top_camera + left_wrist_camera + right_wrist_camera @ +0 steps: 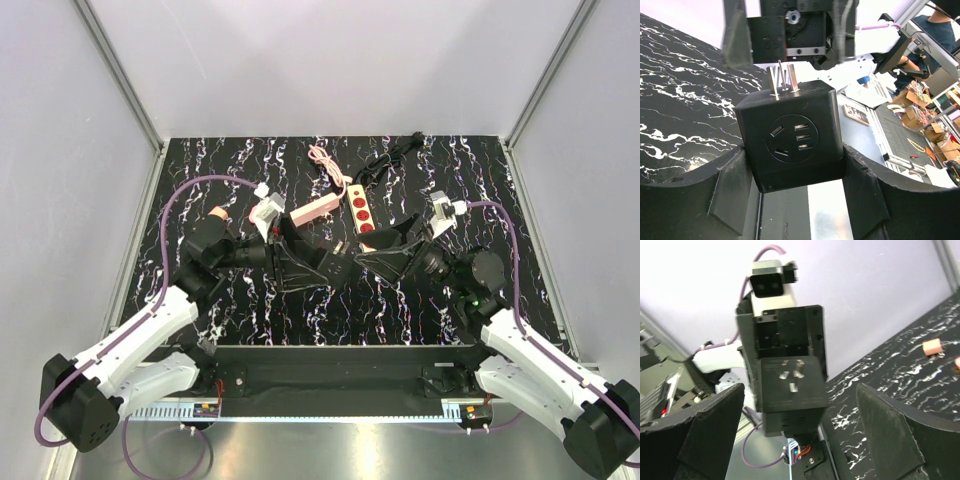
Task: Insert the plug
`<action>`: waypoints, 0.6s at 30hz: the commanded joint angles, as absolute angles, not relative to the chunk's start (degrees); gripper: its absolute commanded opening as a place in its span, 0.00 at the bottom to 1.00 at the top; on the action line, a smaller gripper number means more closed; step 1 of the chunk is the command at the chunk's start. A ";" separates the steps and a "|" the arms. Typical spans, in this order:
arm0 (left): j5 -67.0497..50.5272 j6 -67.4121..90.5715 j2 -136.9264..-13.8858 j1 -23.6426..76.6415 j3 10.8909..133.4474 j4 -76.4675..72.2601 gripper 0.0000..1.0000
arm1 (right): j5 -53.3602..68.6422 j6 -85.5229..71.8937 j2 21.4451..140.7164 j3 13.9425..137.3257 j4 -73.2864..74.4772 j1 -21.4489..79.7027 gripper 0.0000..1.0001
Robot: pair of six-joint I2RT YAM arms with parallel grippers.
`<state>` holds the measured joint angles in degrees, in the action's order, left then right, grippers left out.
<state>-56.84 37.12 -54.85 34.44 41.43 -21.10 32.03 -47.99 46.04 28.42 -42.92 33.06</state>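
The plug point(790, 135) is a black cube adapter with metal prongs point(782, 80) on one face and sockets on another. My left gripper point(795, 192) is shut on it, its fingers point(727, 192) pressing both sides. Seen from above, the plug point(338, 262) hangs over the table's middle between the two arms. My right gripper point(805, 435) stands open and faces the pronged face of the plug point(790, 390), with wide gaps on either side. From the top, the left gripper point(305, 262) and right gripper point(385, 250) point at each other.
A cream power strip point(362, 212) with red sockets lies behind the grippers, with a pink block point(315, 209) to its left. A pink cord point(325, 160) and a black cable point(390, 155) lie at the back of the black marbled table point(250, 300).
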 commanded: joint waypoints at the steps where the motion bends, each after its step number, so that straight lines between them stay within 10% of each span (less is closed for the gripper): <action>1: -53.27 34.98 -54.49 34.89 45.09 -23.38 0.00 | 34.45 -50.53 46.05 28.56 -49.66 33.31 1.00; 18: -50.28 38.76 -56.69 35.42 45.61 -30.85 0.00 | 35.95 -53.70 55.10 27.95 -57.29 35.50 0.96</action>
